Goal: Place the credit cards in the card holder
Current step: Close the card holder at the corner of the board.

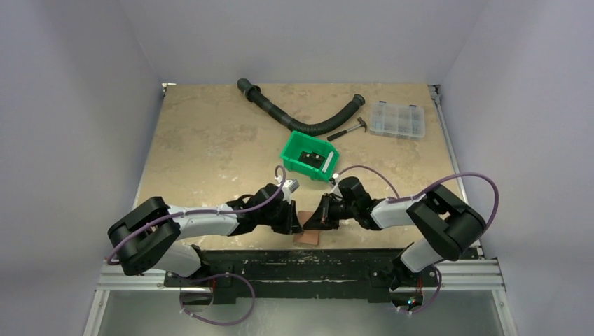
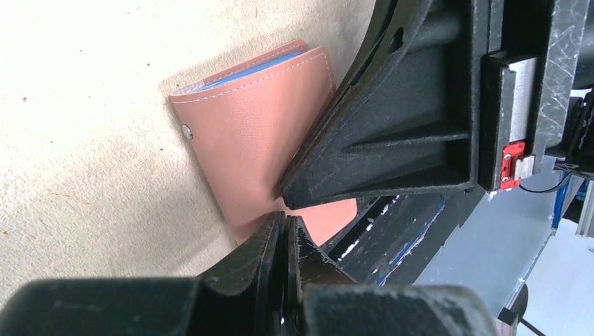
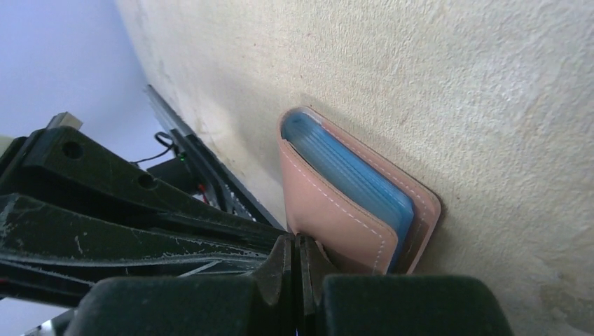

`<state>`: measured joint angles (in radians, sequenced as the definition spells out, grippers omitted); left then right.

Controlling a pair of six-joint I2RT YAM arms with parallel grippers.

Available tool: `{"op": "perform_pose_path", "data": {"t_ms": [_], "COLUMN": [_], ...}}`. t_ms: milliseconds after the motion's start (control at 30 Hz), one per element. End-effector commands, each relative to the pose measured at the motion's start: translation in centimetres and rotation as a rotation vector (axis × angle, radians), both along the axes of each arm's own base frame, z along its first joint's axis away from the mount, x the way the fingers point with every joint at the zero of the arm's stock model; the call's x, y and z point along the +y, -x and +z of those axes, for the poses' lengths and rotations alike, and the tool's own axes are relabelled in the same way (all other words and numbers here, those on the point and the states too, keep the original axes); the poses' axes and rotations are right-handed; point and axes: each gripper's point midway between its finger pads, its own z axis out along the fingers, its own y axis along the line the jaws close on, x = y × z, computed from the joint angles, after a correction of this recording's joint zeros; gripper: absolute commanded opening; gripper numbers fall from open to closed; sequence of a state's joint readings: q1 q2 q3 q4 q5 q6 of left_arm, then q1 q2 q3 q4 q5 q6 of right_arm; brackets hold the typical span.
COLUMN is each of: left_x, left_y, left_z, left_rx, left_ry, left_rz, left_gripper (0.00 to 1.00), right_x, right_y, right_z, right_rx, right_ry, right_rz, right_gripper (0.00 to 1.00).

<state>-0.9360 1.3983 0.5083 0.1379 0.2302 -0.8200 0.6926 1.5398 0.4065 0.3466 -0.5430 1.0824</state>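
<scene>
The card holder (image 1: 308, 237), a reddish-brown leather wallet, lies folded at the table's near edge between both arms. Its cover with a small pale clasp fills the left wrist view (image 2: 252, 133). The light blue plastic sleeves' edges (image 3: 350, 171) show tucked between the wallet's flaps (image 3: 336, 217), and also as a blue line (image 2: 245, 73) under the cover. My left gripper (image 2: 287, 222) is shut with nothing between its fingers, and its tips rest against the wallet's cover. My right gripper (image 3: 295, 243) is shut as well, empty, with its tips at the wallet's folded spine. In the top view the two grippers (image 1: 298, 222) (image 1: 323, 218) meet over the wallet.
A green bin (image 1: 309, 155) stands just beyond the grippers. Farther back lie a curved black hose (image 1: 301, 119), a small hammer (image 1: 348, 131) and a clear compartment box (image 1: 397, 119). The black front rail (image 1: 315, 260) runs right beside the wallet.
</scene>
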Motion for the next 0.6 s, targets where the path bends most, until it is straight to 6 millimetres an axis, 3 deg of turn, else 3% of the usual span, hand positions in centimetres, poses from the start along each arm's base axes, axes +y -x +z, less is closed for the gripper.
{"op": "perform_pose_path", "data": {"t_ms": [0,233,333,500,567], "left_x": [0.7,0.7,0.7,0.9,0.9], "left_y": [-0.1,-0.1,0.0,-0.1,-0.2], "left_z": [-0.1,0.0,0.1,0.5,0.6], "left_rx": [-0.002,0.006,0.011,0.004,0.004], "left_ry": [-0.014,-0.009,-0.011,-0.018,-0.020], "left_rz": [0.026,0.033,0.033,0.043,0.045], "left_gripper": [0.00,0.00,0.00,0.00,0.00], "right_x": [-5.4,-5.5,-4.7,-5.0,-6.2], "right_y": [2.0,2.9,2.3,1.8,1.6], "right_z": [-6.9,-7.6,-7.0,-7.6,-9.2], "right_rx": [0.097,0.174,0.175,0.168,0.165], "right_ry": [0.203,0.038,-0.049,0.012,0.142], "right_rz": [-0.136,-0.252,-0.288,-0.297,-0.300], "right_gripper": [0.00,0.00,0.00,0.00,0.00]}}
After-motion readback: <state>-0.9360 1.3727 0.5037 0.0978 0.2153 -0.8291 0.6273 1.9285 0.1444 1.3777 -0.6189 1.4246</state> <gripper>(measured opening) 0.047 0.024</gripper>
